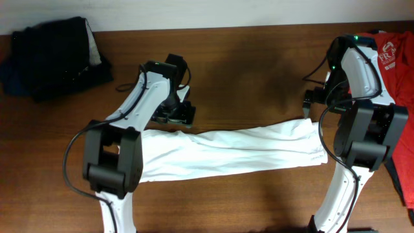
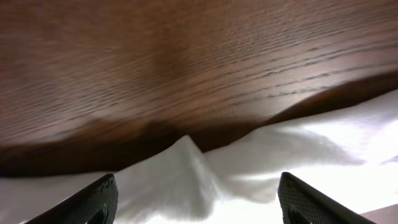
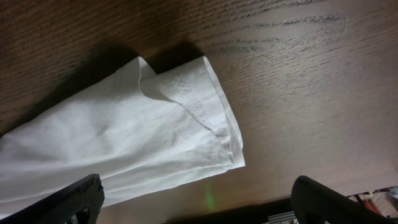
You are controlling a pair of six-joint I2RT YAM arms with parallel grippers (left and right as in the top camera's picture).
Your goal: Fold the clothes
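while left tool (image 2: 197, 182) and right tool (image 3: 198, 184) stand spread, white shirt (image 1: 226, 152) lies as long creased band

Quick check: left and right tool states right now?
Left tool: open, holding nothing.
Right tool: open, holding nothing.

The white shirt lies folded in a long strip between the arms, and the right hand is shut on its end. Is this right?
No. The right hand is open over the end of the white shirt and holds nothing; the right wrist view shows it.
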